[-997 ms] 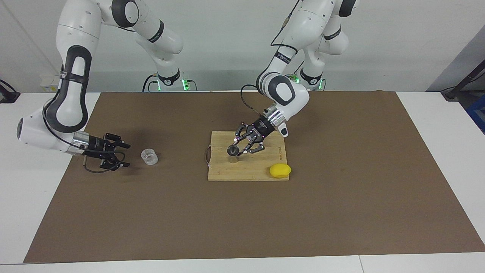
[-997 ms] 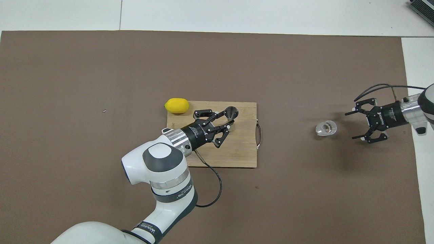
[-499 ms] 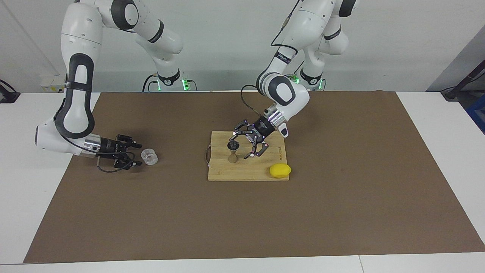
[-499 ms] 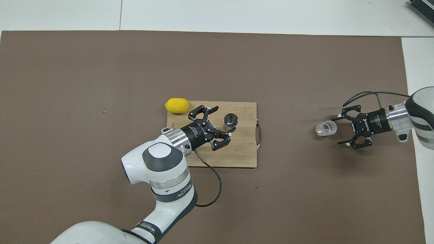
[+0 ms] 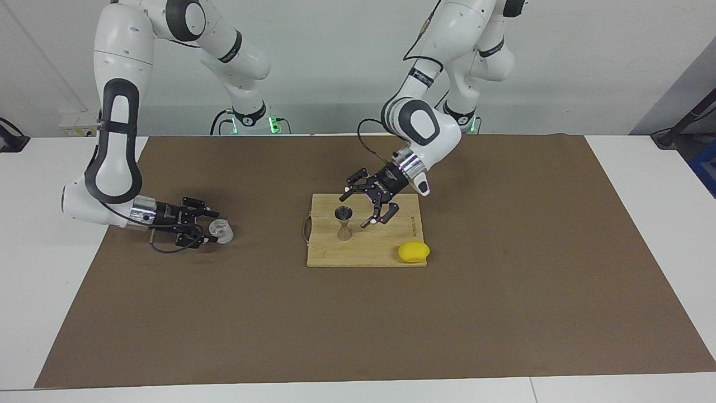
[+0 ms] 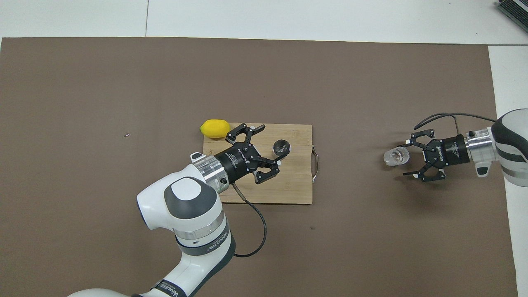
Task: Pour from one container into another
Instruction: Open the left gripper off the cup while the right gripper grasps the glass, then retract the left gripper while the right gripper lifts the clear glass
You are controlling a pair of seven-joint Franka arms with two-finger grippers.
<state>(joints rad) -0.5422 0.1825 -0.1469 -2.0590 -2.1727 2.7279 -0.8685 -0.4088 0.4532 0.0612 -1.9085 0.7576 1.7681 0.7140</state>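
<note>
Right gripper (image 5: pixel 208 227) closing around the glass (image 5: pixel 220 231)

Your fingers straddle the glass but don't clamp yet; center it, squeeze gently. Left gripper (image 5: pixel 363 207) hangs wide open, empty, the jigger (image 5: pixel 343 223) just beside it on the board (image 5: pixel 363 254).

A small silvery steel jigger (image 6: pixel 281 146) stands upright on a rectangular wooden cutting board (image 6: pixel 297 181), just beside the left end effector (image 6: pixel 270 142), fingers spread. The right end effector (image 6: pixel 406 159), also spread, reaches a small clear glass cup (image 6: pixel 396 156).
</note>
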